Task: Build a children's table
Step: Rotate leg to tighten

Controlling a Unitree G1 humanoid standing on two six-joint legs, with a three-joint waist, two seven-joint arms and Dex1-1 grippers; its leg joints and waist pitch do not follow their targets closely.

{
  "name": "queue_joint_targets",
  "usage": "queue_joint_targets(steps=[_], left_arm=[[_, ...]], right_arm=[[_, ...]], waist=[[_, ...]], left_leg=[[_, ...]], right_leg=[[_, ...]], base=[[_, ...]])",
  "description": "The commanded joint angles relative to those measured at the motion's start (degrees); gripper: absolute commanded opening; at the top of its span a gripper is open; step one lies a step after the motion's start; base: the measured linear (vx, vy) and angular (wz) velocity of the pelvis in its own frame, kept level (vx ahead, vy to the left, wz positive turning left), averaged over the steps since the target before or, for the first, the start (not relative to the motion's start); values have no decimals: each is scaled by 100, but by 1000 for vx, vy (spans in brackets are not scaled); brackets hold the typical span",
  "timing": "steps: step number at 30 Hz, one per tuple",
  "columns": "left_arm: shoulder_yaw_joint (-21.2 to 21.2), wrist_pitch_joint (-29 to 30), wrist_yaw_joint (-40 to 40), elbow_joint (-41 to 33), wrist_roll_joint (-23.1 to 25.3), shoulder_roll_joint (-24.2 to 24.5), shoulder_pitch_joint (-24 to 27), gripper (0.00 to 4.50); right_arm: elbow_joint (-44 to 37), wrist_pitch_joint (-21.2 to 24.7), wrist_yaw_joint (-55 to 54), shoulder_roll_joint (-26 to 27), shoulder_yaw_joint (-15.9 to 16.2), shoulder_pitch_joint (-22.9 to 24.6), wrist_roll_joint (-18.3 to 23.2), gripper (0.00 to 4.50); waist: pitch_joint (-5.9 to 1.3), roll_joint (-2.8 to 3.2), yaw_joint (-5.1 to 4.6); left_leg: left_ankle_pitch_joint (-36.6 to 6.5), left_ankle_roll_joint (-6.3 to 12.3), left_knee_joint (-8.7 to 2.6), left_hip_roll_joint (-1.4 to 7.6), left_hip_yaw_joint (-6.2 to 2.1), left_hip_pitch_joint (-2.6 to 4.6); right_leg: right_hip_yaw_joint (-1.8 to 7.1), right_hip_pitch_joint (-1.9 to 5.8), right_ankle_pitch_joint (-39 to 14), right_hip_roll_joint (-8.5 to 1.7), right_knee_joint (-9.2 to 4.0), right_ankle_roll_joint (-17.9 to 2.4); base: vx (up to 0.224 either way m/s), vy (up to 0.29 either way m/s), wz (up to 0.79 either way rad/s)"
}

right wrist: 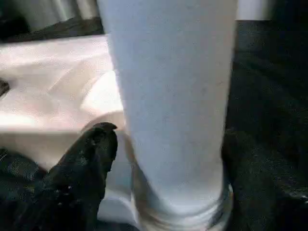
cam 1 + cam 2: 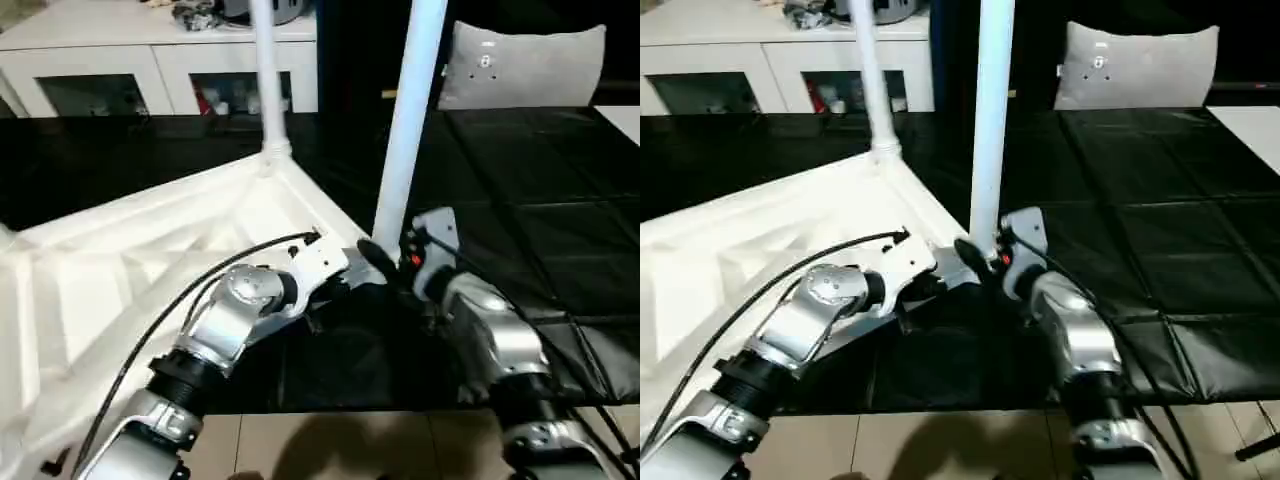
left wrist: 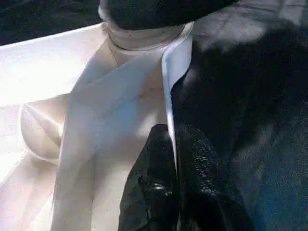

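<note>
A black-covered work surface, quilted into squares, spreads across the scene, with pale floor tiles along its near edge. On it, at nine o'clock, lies the upturned table top of white plastic, its ribbed underside facing up and its left part cut off by the picture's edge. Two long, round white legs stand upright in corner sockets: the far leg at twelve o'clock and the near leg just right of centre, both cropped above. Behind, at eleven o'clock, stands a white cabinet with glass doors; what sits on it is hard to make out. A grey cushion rests at one o'clock.

The right gripper straddles the base of the near leg, its black fingers set either side of the smooth shaft; whether they press it cannot be told. The left gripper has its fingers pressed together on the thin upright rim of the table top, beside that corner. Silver forearms and a black cable cover the nearest part of the table top.
</note>
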Motion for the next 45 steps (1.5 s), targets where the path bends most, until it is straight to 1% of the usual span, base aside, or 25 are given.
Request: queue_joint_targets(steps=[1,3,5,9,10,11,13,14,15,19,20,21,22,23,24,25,27,31,37,38,40,41,43,44,45], left_arm=[[-26,-221,-164,9,40,160,-88,0],[-144,-553,-530,20,-18,371,-62,0],[-247,-843,-925,37,-70,597,-39,0],[-336,-1156,-1247,95,-113,747,-53,0],[-368,-1251,-1343,119,-123,789,-61,0],[-464,-1565,-1645,140,-153,905,-65,0],[-539,-1775,-1875,133,-178,987,-63,0],[-581,-1873,-2010,131,-203,1034,-65,0],[-637,-1990,-2169,120,-231,1091,-72,0],[-736,-2207,-2419,133,-244,1181,-106,0],[-744,-2238,-2441,143,-241,1186,-111,0],[-775,-2360,-2513,187,-243,1197,-126,0],[-787,-2397,-2545,184,-249,1202,-123,0],[-799,-2437,-2588,176,-261,1207,-115,0],[-804,-2465,-2617,178,-272,1209,-112,0],[-813,-2489,-2637,169,-277,1212,-106,0],[-823,-2512,-2662,142,-284,1216,-91,0],[-830,-2552,-2697,126,-285,1213,-67,0],[-823,-2632,-2731,201,-279,1225,-82,0],[-792,-2583,-2723,185,-315,1214,-68,0],[-755,-2519,-2703,161,-360,1196,-46,0],[-723,-2423,-2652,131,-381,1167,-40,0],[-627,-2094,-2463,53,-417,1063,-40,0],[-552,-1782,-2249,-14,-416,954,-44,0],[-544,-1743,-2212,-24,-407,938,-44,0]], right_arm=[[-291,-32,537,-212,116,81,119,408],[-506,11,1120,-602,238,197,194,429],[-634,66,1708,-955,285,238,331,429],[-655,59,2203,-1211,325,225,425,429],[-647,63,2339,-1275,334,211,458,403],[-601,111,2579,-1400,364,145,516,395],[-550,90,2755,-1478,401,90,533,390],[-521,74,2877,-1529,434,55,544,360],[-478,63,3022,-1579,482,4,554,360],[-415,105,3376,-1662,614,-99,591,334],[-410,112,3423,-1672,631,-108,597,307],[-459,201,3661,-1689,720,-114,642,307],[-497,235,3757,-1694,769,-104,655,303],[-522,274,3867,-1699,827,-93,659,298],[-522,286,3925,-1705,860,-93,660,273],[-523,298,3971,-1697,893,-89,665,263],[-514,328,4018,-1680,934,-90,690,263],[-457,359,4086,-1650,996,-108,705,222],[-515,474,4176,-1636,1045,-69,752,203],[-583,522,4127,-1605,1032,-11,796,201],[-652,572,4070,-1565,1011,48,842,201],[-715,600,3984,-1515,984,97,868,201],[-832,741,3606,-1333,900,182,882,200],[-936,772,3243,-1155,859,262,833,200],[-948,772,3177,-1124,856,272,817,200]], waist=[[-370,-38,27],[-373,-40,43],[-369,-35,49],[-364,-40,54],[-369,-38,70],[-369,-37,96],[-375,-51,118],[-379,-43,147],[-381,-57,161],[-384,-49,214],[-382,-59,224],[-384,-93,237],[-389,-77,260],[-391,-93,275],[-393,-89,290],[-392,-112,306],[-392,-94,323],[-388,-107,328],[-395,-103,329],[-395,-72,333],[-398,-90,330],[-397,-78,327],[-389,-77,318],[-379,-97,311],[-375,-89,306]], left_leg=[[-1021,485,-366,76,37,-54],[-978,511,-367,74,31,-64],[-1003,540,-366,79,28,-66],[-1074,558,-360,80,33,-56],[-1053,554,-358,89,33,-53],[-1079,562,-363,95,29,-48],[-1018,538,-362,114,36,-42],[-1011,529,-360,116,39,-33],[-1015,536,-360,113,37,-32],[-970,536,-355,134,47,-31],[-953,529,-357,135,47,-32],[-928,531,-356,127,48,-38],[-893,529,-351,131,47,-37],[-882,538,-349,137,54,-30],[-864,538,-347,138,51,-30],[-846,532,-351,143,55,-29],[-835,518,-353,146,51,-27],[-841,470,-356,137,50,-34],[-806,464,-350,132,50,-39],[-808,456,-349,131,46,-39],[-792,456,-349,131,46,-43],[-804,449,-351,134,47,-37],[-834,425,-360,137,51,-36],[-868,399,-366,125,46,-46],[-899,369,-374,134,49,-30]], right_leg=[[295,382,-1591,-307,-466,-854],[292,389,-1595,-309,-461,-854],[289,383,-1662,-311,-462,-858],[279,373,-1803,-309,-479,-873],[285,364,-1788,-313,-473,-888],[280,362,-1826,-312,-476,-891],[294,353,-1708,-310,-452,-933],[296,348,-1684,-316,-443,-959],[289,350,-1694,-317,-441,-972],[305,349,-1621,-325,-418,-1007],[305,349,-1623,-327,-416,-1000],[299,355,-1656,-324,-420,-977],[304,352,-1662,-330,-410,-964],[308,343,-1671,-329,-415,-960],[308,344,-1667,-334,-407,-962],[311,341,-1689,-337,-409,-954],[312,334,-1705,-337,-408,-947],[312,339,-1777,-338,-408,-896],[309,346,-1725,-334,-403,-888],[308,345,-1723,-334,-399,-894],[310,350,-1663,-330,-396,-901],[310,346,-1657,-328,-394,-912],[311,342,-1704,-333,-405,-920],[303,355,-1834,-334,-419,-862],[311,344,-1896,-338,-428,-842]], base=[[0,0,0],[0,0,0],[0,0,0],[0,0,0],[0,0,0],[0,0,0],[0,0,0],[0,0,0],[0,0,0],[0,0,0],[0,0,0],[0,0,0],[0,0,0],[0,0,0],[0,0,0],[0,0,0],[0,0,0],[0,0,0],[0,0,0],[0,0,0],[0,0,0],[0,0,0],[0,0,0],[0,0,0],[0,0,0]])
